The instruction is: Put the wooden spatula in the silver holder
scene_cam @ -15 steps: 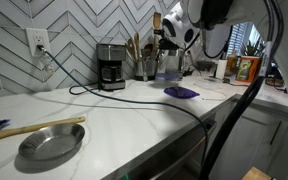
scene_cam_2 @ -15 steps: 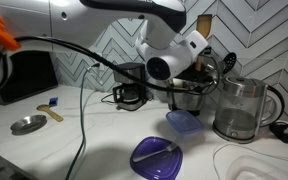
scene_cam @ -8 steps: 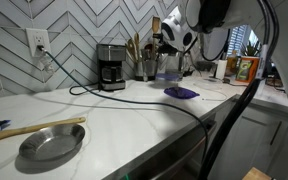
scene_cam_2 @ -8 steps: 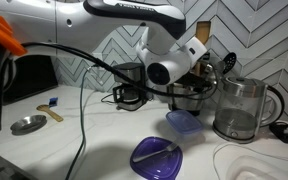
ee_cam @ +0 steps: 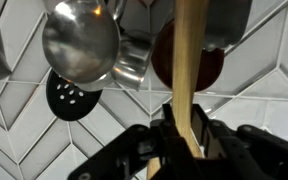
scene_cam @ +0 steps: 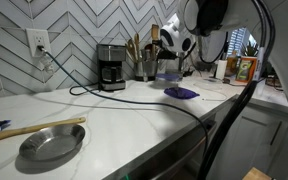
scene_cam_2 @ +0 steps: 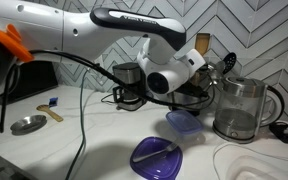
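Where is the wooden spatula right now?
In the wrist view the wooden spatula runs up the middle, pinched in the end effector, just right of a shiny ladle, with the tiled wall behind.

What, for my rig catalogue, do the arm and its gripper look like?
The arm is glossy white with rounded links and a black band bearing unreadable white lettering. A black cable hangs below it. The gripper is black, jaws included.
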Controlling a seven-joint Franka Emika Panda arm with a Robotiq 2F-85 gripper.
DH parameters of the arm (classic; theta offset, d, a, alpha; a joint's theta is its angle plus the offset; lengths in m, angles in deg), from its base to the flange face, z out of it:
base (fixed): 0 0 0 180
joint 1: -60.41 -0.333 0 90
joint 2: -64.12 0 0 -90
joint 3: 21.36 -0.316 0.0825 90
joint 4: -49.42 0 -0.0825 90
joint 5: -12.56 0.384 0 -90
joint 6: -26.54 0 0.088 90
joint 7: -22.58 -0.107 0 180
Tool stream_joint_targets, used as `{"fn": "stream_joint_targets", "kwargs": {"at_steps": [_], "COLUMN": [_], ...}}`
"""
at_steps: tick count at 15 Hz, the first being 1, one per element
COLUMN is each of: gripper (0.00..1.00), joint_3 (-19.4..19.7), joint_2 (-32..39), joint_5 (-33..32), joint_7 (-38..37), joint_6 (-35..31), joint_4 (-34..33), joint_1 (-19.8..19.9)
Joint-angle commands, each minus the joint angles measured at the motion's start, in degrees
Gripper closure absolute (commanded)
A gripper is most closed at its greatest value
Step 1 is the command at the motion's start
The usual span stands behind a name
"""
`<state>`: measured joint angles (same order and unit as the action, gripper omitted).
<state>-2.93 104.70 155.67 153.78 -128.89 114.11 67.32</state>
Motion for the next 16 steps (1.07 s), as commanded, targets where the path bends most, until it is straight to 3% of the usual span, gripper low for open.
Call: {"fn": "stream_joint_targets", "kwargs": {"at_steps": [1, 6, 7, 9, 15, 16], "gripper": [0.94, 0.94, 0.52, 0.44, 0.01, 0.0], "joint_3": [-0.7, -1.4, -1.3, -1.5, -1.9, -1.8], "joint_2": [-0.8, -1.4, -1.4, -2.4, -9.8, -11.5], "joint_5": [-0.9, -2.6, -3.3, -5.8, -21.5, -24.4], "joint_7": [-1.7, -3.1, -3.3, -4.6, -16.8, -19.1], "joint_6": [-0.7, -1.8, -1.5, -1.2, -2.4, -2.8], "joint_4": [3.0, 5.3, 5.1, 6.0, 9.8, 10.7], "joint_1": [-0.1, -0.2, -0.2, -0.3, -1.7, -2.1]}}
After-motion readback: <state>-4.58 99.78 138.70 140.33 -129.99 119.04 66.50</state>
